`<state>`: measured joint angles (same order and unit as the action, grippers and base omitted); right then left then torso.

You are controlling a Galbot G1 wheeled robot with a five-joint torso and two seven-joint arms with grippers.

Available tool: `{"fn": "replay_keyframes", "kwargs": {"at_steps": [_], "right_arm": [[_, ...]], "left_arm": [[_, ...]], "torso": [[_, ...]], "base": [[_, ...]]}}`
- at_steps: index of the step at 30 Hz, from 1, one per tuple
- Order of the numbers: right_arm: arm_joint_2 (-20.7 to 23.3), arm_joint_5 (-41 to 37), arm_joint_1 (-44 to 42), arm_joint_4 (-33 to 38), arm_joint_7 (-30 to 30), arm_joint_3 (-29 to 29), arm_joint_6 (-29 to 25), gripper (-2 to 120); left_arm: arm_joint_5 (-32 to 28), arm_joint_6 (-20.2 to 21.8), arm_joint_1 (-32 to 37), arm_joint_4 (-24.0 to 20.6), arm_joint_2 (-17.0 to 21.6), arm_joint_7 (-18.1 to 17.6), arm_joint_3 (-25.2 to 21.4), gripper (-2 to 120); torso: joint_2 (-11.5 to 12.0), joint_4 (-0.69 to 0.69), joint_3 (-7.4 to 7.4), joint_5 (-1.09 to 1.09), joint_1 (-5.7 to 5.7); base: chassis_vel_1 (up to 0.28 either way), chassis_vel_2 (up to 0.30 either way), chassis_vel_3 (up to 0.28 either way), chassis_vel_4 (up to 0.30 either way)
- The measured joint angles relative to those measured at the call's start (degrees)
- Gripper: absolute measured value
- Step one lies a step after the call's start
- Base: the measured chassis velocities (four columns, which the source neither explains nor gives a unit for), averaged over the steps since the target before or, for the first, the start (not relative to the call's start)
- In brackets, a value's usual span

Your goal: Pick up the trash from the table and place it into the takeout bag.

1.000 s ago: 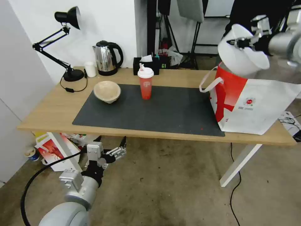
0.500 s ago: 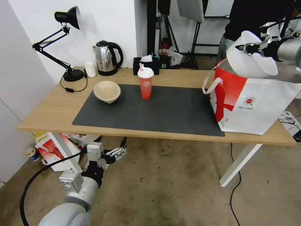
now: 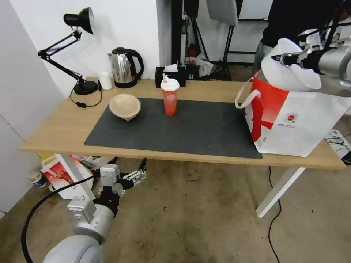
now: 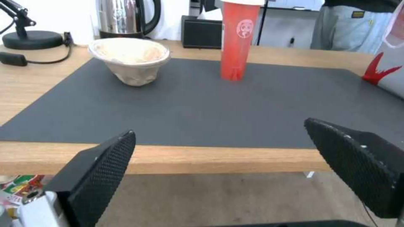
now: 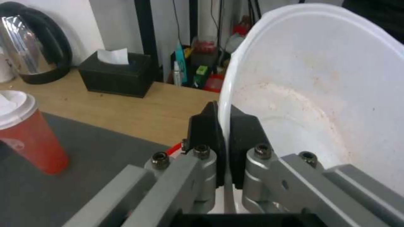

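Observation:
My right gripper [image 3: 279, 57] is shut on the rim of the large white bowl [image 3: 289, 71], one piece of the trash, and holds it tilted just above the open top of the takeout bag [image 3: 303, 124]. The right wrist view shows the gripper [image 5: 223, 126] with its black pads pinching the bowl [image 5: 315, 78]. The red drink cup [image 3: 170, 96] and the beige bowl [image 3: 125, 106] stand on the dark mat [image 3: 197, 128] of the table [image 3: 62, 128]. My left gripper [image 3: 128, 161] is open just in front of the table's front edge, facing the beige bowl [image 4: 130, 60] and the cup [image 4: 235, 37].
Along the table's back edge are a black desk lamp [image 3: 78, 22], a small white cup [image 3: 105, 80], a steel kettle [image 3: 124, 67] and a black tissue box [image 3: 170, 76]. A printed paper bag [image 3: 62, 175] lies on the floor under the left end. Cables run past the white table leg [image 3: 278, 190].
My right gripper carried the white bowl to the right over the bag's mouth, then drifted slightly back left. The left arm has barely moved.

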<state>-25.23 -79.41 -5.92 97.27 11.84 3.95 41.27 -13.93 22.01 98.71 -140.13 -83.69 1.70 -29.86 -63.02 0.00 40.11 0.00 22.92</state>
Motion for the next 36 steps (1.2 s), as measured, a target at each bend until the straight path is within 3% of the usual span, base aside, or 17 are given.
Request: {"fn": "replay_keyframes", "kwargs": {"at_steps": [5, 16, 22, 25, 30, 36], "right_arm": [[0.27, 0.05, -0.84, 0.93, 0.42, -0.95, 0.0, 2], [0.64, 0.0, -0.18, 1.78, 2.63, -0.98, -0.01, 45], [0.66, -0.01, -0.18, 1.8, 2.75, -0.97, -0.01, 60], [0.72, -0.02, -0.18, 1.81, 2.73, -0.96, -0.01, 78], [0.65, -0.07, -0.03, 1.81, 2.51, -0.95, 0.0, 96], [0.11, -0.12, -0.21, 2.28, 2.47, -1.1, 0.0, 100]], "left_arm": [[-0.03, -0.06, -0.02, 0.21, 0.08, 0.0, 0.0, 100], [-0.04, -0.17, -0.01, 0.46, 0.11, 0.0, 0.01, 100], [-0.04, -0.17, 0.23, 0.09, 0.15, 0.0, -0.19, 100], [-0.01, -0.18, 0.52, 0.03, 0.0, -0.02, -0.21, 100], [0.03, -0.18, 0.47, -0.06, -0.24, -0.03, -0.11, 100], [0.11, -0.18, 0.51, -0.06, -0.34, -0.05, -0.1, 100]], "torso": [[0.0, 0.0, 0.0, 0.0, -0.01], [-0.01, -0.01, 0.0, -0.01, 0.0], [-0.01, 0.0, 0.0, -0.01, 0.0], [-0.01, 0.0, 0.0, 0.0, 0.0], [-0.01, 0.0, 0.0, 0.0, 0.0], [-0.01, 0.0, 0.0, 0.0, 0.0]], "base": [[0.0, 0.0, 0.0, 0.0], [0.0, 0.0, 0.0, 0.0], [0.0, 0.0, 0.0, 0.0], [0.0, 0.0, 0.0, 0.0], [0.0, 0.0, 0.0, 0.0], [0.0, 0.0, 0.0, 0.0]]}}
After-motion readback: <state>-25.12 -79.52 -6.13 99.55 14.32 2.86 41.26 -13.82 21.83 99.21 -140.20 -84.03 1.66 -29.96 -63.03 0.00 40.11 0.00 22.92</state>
